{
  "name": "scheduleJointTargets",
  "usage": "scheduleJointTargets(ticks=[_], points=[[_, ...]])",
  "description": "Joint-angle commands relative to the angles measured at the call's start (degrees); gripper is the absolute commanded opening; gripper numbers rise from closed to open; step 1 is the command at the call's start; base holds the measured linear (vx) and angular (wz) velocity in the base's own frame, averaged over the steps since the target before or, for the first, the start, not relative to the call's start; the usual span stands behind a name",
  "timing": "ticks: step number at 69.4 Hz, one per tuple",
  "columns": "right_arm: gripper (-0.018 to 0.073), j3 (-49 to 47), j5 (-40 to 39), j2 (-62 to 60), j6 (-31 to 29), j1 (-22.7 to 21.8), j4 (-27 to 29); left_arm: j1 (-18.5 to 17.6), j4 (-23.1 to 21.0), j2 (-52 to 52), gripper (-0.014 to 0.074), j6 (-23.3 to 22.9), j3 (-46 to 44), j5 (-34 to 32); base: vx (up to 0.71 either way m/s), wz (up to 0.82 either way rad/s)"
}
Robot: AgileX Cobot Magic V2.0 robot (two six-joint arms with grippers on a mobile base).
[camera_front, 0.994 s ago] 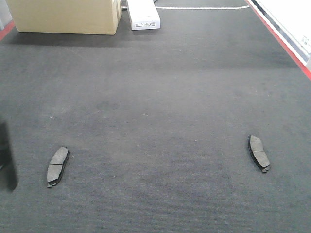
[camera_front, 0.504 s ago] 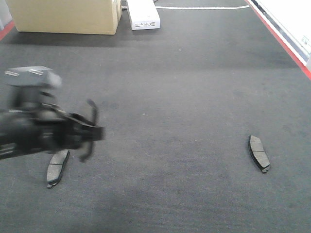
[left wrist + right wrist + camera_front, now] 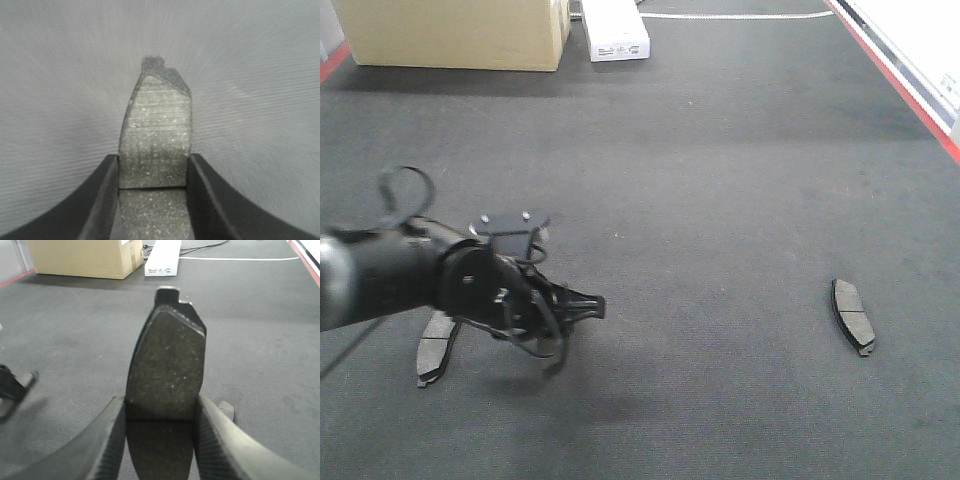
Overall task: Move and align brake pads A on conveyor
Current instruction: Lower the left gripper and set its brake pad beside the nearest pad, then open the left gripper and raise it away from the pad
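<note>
Two brake pads lie on the charcoal conveyor belt [image 3: 700, 180] in the front view: one at the left [image 3: 432, 350], partly behind my left arm, and one at the right [image 3: 853, 316]. My left gripper [image 3: 570, 333] hovers just right of the left pad. In the left wrist view it [image 3: 154, 158] is shut on a third grey-brown pad [image 3: 157, 125], held above the belt. My right gripper [image 3: 161, 400] is out of the front view and is shut on a fourth pad [image 3: 167, 360]. A corner of a lying pad [image 3: 226, 410] shows behind its right finger.
A cardboard box [image 3: 455, 30] and a white carton [image 3: 615, 28] stand at the belt's far end. A red edge strip [image 3: 920, 110] runs along the right side. My left gripper's fingers [image 3: 12, 387] show at the left edge of the right wrist view.
My left arm has swung into the front view from the left and moved right and well down. The two pads lying on the belt have not moved.
</note>
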Motion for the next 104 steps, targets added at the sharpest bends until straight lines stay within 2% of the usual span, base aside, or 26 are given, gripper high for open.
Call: scheduleJointTargets(ticks=[1,13,20,29,37,53,64,71,88,104], points=[[-0.0002,-1.70,-5.63,0.66,-0.43,-0.16,-0.34,-0.51,-3.20,0.45,0.0190,-0.38,-3.52,-1.83,0.00,0.00],[-0.0002,-1.70,-5.63,0.66,-0.43,-0.16,-0.34,-0.64,-4.70,4.66,0.0358,-0.29,-6.31,2.19,0.00,0.00],[-0.0002,-1.70,-5.63,0.66,-0.43,-0.16,-0.34,-1.72,-4.33,4.93,0.0458,2.89,-7.33,3.63,0.00,0.00],[-0.0002,-1.70,-5.63,0.66,-0.43,-0.16,-0.34,-1.73,-4.37,4.60,0.0507,3.92,-9.45,6.85,0.00,0.00],[-0.0002,-1.70,-5.70,0.66,-0.43,-0.16,-0.34,-1.67,-2.67,3.22,0.0506,3.97,-11.01,9.37,0.00,0.00],[-0.0002,-1.70,-5.70,0.66,-0.43,-0.16,-0.34,-1.67,3.18,-6.35,0.0473,3.35,-11.20,8.95,0.00,0.00],[-0.0002,-1.70,-5.64,0.66,-0.43,-0.16,-0.34,-1.67,8.57,-15.85,0.0438,-0.76,-9.06,9.12,0.00,0.00],[-0.0002,-1.70,-5.64,0.66,-0.43,-0.16,-0.34,-1.67,10.79,-22.63,0.0421,-1.14,-6.07,8.51,0.00,0.00],[-0.0002,-1.70,-5.64,0.66,-0.43,-0.16,-0.34,-2.71,10.62,-41.47,0.0404,0.15,5.03,6.08,0.00,0.00],[-0.0002,-1.70,-5.64,0.66,-0.43,-0.16,-0.34,-4.58,8.86,-56.88,0.0404,8.52,15.53,5.62,0.00,0.00]])
